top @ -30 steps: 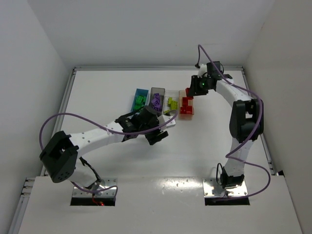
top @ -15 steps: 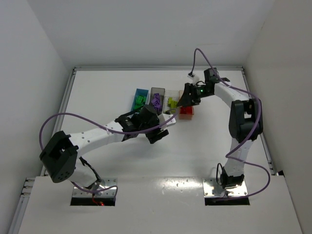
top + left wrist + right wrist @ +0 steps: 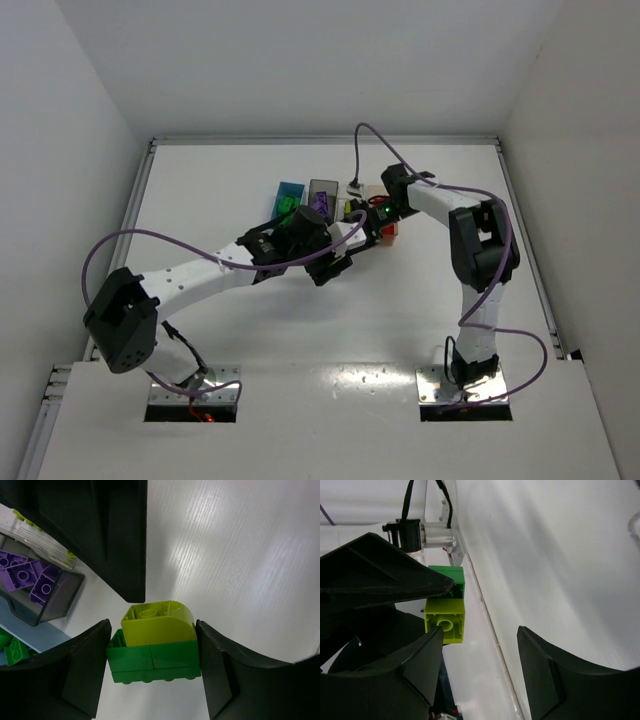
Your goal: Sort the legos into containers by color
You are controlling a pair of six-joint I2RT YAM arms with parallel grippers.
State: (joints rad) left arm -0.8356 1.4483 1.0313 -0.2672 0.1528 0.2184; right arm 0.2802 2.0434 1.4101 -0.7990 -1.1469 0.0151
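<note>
two bricks sit in my left claw (image 3: pixel 152 661), stuck one on the other: a yellow-green brick (image 3: pixel 156 624) with a rounded edge on top of a green brick (image 3: pixel 167 656). a seam runs down the green layer, so i cannot tell whether it is one piece or two. my left fingers (image 3: pixel 82 675) stand partly apart and press the green layer from both sides, with the white table (image 3: pixel 240 555) behind.

my right claw (image 3: pixel 480 647) is spread wide with nothing between its two fingers. through the gap i see the stack, its near side covered by my left claw's dark body. in the left wrist view one of the right fingers (image 3: pixel 100 530) hangs just past the yellow-green brick, its tip very close. i cannot say whether it touches.

further off stand four bins in a row. the blue bin (image 3: pixel 37 636) is cut off by the frame edge and shows green pieces (image 3: pixel 15 651). the dark grey bin (image 3: pixel 61 600) holds at least three purple bricks (image 3: pixel 27 575), with more cut off. the clear bin (image 3: pixel 40 539) is mostly hidden behind that right finger. from above, the tan-orange bin (image 3: pixel 373 191) shows only a corner and some red under my right arm.
</note>
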